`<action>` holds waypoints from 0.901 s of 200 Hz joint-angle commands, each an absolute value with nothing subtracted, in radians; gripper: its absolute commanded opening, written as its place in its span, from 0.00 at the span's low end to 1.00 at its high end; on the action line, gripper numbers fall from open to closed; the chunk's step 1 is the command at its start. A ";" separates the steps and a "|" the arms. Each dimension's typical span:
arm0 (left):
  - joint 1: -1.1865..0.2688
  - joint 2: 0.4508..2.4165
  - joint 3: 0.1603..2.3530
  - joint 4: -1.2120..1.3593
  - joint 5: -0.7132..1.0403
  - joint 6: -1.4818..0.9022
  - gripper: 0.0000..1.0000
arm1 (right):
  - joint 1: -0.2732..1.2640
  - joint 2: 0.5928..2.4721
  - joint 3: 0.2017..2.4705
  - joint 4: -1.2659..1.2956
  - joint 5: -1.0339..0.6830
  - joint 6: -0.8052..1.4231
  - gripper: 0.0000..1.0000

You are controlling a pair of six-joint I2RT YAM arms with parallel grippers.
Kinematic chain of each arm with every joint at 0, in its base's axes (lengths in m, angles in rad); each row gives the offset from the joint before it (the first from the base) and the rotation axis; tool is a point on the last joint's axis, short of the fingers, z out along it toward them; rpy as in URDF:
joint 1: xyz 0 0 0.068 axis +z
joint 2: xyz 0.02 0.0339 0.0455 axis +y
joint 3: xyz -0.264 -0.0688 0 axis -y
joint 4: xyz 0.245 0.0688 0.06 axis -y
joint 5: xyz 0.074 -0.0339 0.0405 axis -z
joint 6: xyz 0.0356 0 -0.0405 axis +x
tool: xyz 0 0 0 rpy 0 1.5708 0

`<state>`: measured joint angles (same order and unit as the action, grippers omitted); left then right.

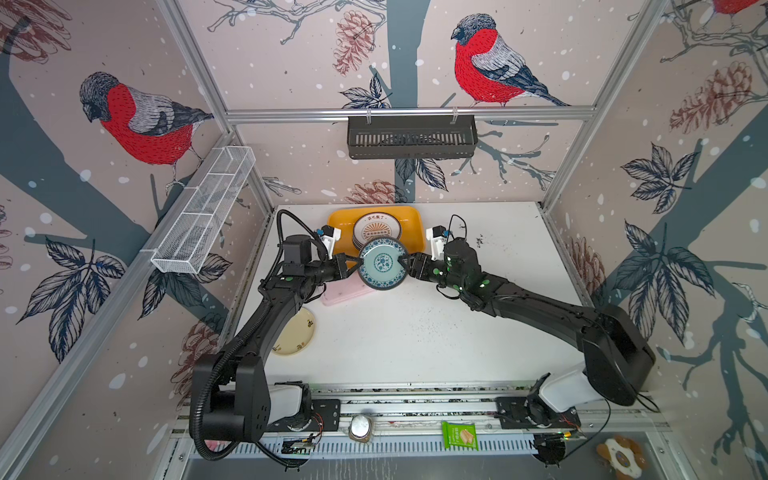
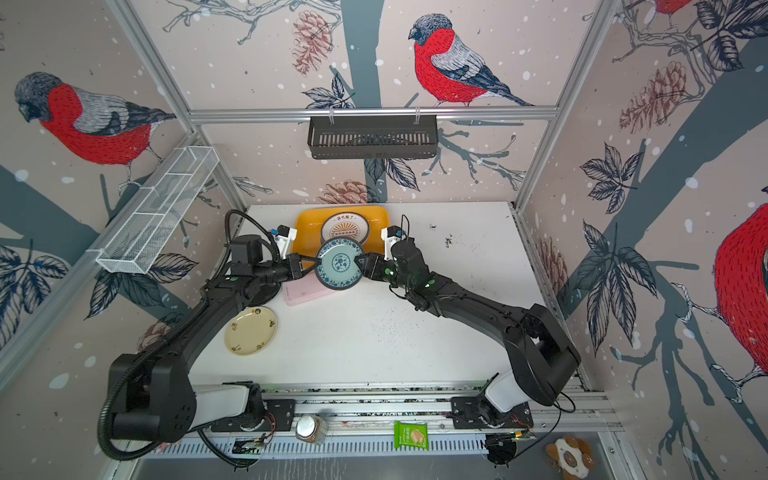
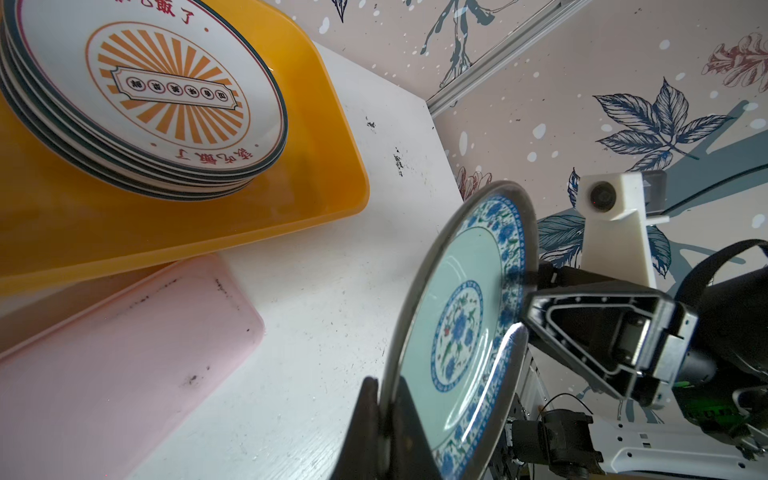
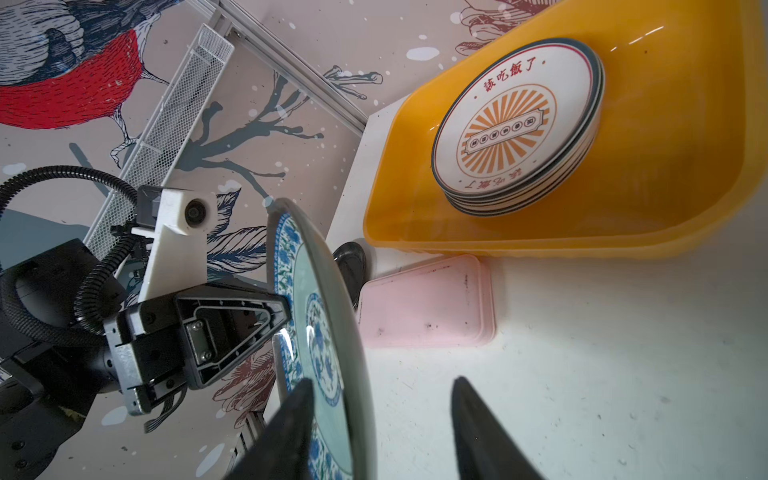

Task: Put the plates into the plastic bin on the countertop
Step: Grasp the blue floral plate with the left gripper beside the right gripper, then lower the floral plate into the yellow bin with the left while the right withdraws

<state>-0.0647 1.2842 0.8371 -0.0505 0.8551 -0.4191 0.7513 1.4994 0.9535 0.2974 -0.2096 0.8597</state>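
Top stacked plate [image 4: 515, 129]: red "該吃飯了" on rim.

Both the left arm [image 1: 249, 332] and the right arm [image 1: 540, 303] are matte black with bulky, rounded housings. On each, the link just above the front rail [image 1: 415, 405] is glossy white. A ribbed black conduit [image 1: 198, 432] runs up the left arm from the front rail. Thin black cables follow the right arm, which bears green dots [image 1: 436, 272] at its end far from the front rail. Each wrist carries a white camera bracket [image 1: 331, 237]. The left gripper [image 1: 356, 262] and right gripper [image 1: 402, 262] have hollow black triangular fingers [image 4: 272, 312] on silvery carriages [image 4: 124, 345] dotted with screws.
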 commanded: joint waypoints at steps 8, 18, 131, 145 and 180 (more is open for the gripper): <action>-0.060 1.277 0.847 -0.060 0.792 -0.395 0.00 | 0.747 1.473 0.937 0.350 -0.185 0.858 0.77; -0.060 1.279 0.851 -0.070 0.770 -0.393 0.00 | 0.740 1.460 0.930 0.354 -0.173 0.855 0.81; -0.019 1.483 1.106 -0.092 0.555 -0.583 0.00 | 0.698 1.107 0.681 0.421 -0.002 0.769 1.00; -0.020 1.529 1.161 -0.112 0.538 -0.581 0.00 | 0.697 1.059 0.642 0.438 0.006 0.759 1.00; -0.019 1.652 1.279 -0.120 0.514 -0.589 0.00 | 0.698 0.949 0.579 0.414 0.058 0.742 1.00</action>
<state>-0.0216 1.5936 1.2163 -0.1169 0.5442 -0.5762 0.6979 0.9985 0.6067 0.3798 0.0029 0.7708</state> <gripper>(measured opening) 0.080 0.996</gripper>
